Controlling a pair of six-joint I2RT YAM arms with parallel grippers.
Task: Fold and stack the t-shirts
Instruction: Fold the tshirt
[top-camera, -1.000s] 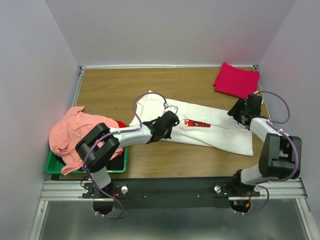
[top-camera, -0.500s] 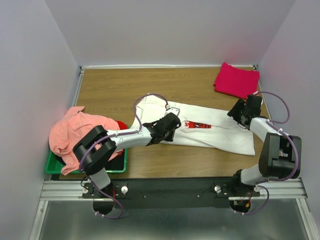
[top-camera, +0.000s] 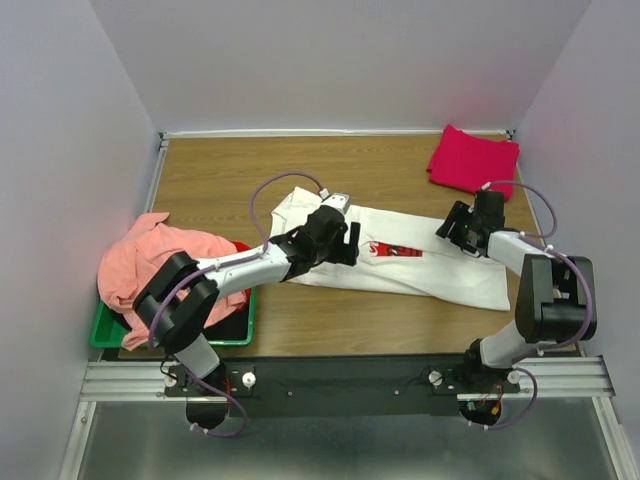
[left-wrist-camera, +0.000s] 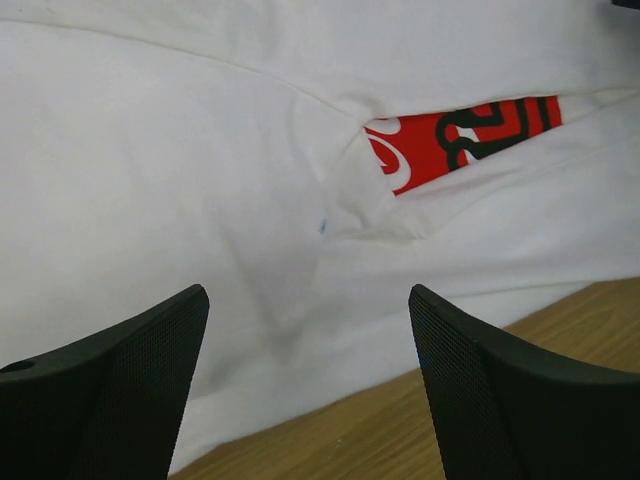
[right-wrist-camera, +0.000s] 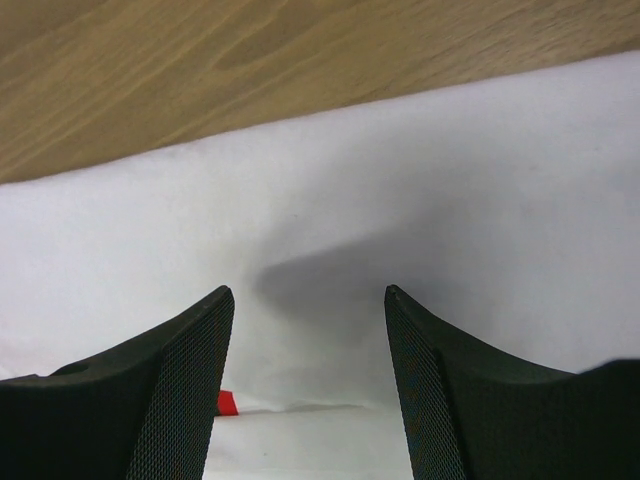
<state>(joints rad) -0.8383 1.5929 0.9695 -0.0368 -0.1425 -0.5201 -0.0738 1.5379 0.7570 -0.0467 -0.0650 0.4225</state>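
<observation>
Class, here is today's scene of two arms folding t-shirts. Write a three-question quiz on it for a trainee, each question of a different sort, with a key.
1. True or false: the left pincer and the right pincer both stand open over the white shirt.
2. Fill in: the shirt heaped over the green bin is the ___ one.
3. Choose one: the magenta shirt lies A) in the bin, B) at the far right corner of the table, C) under the white shirt.

Key: 1. true. 2. the pink shirt. 3. B.
</observation>
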